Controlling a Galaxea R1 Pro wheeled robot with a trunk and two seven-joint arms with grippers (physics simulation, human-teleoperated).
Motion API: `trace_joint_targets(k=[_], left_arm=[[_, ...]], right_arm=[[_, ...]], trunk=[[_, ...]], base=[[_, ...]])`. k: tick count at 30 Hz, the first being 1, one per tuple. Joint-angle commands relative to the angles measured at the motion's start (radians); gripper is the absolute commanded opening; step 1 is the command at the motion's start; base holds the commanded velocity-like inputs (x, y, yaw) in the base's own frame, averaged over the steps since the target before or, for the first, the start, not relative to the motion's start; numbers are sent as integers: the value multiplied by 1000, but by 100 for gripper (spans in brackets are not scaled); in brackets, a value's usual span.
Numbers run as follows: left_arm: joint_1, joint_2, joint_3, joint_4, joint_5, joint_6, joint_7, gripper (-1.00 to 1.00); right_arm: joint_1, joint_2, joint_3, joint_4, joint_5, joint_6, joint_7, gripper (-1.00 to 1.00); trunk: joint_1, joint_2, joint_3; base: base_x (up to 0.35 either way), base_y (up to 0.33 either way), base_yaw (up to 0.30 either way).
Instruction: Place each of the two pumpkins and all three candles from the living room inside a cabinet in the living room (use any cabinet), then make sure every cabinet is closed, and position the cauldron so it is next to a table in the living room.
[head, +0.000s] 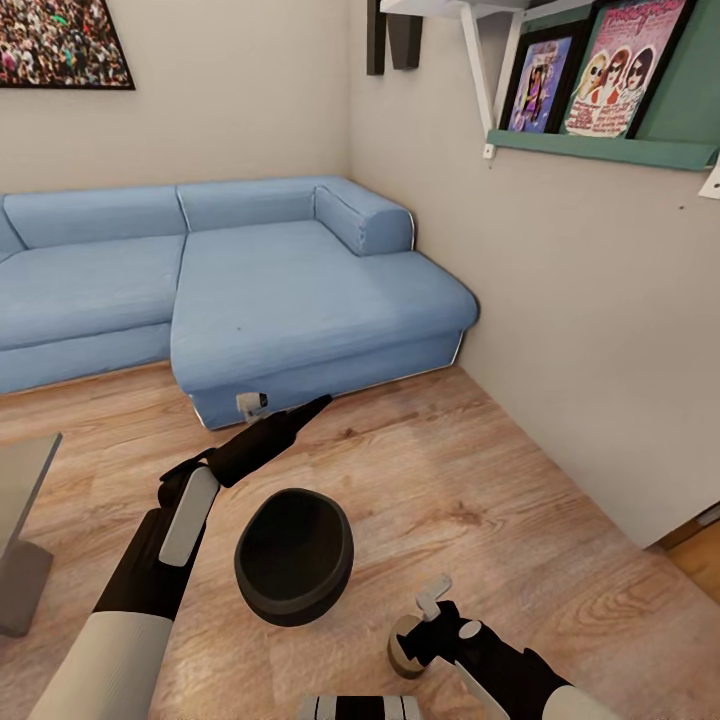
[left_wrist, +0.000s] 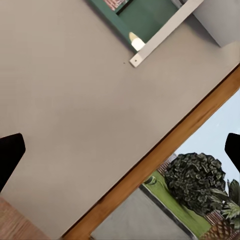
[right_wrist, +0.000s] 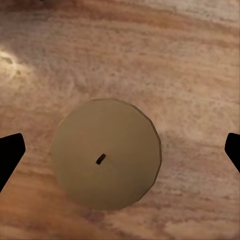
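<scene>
Candle: stood upright on the wood floor, pale round top facing the right wrist camera, a small dark wick mark at its centre. Right gripper: hung directly above it, jaws spread wide, dark fingertips apart on either side of the candle and not touching it. In the head view the candle sat partly hidden under that gripper. Cauldron: dark, on the floor just beside the candle, before the blue sofa. Left gripper: apparently open, aimed at a wall.
</scene>
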Motion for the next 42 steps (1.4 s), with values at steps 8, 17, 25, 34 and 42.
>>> trace_joint_targets(k=[8,17,25,34,42], left_arm=[[1,1,1,2,0,0,0,100],[0,0,1,2,0,1,0,100],[0,1,1,1,0,0,0,100],[1,1,1,1,0,-1,0,100],[0,0,1,0,0,-1,0,100]], right_arm=[[0,-1,0,0,1,0,0,100],[0,-2,-2,0,0,0,0,100],[0,-3,-3,0,0,0,0,100],[-3,-14,-13,-3,0,1,-1,100],[-21,-40,-15,-2,-3,2,-2,100]], trunk=[[0,0,0],[0,0,0],[0,0,0],[0,0,0],[0,0,0]], base=[[0,0,0],[-75,59,0],[-109,147,0],[-4,6,0],[0,0,0]])
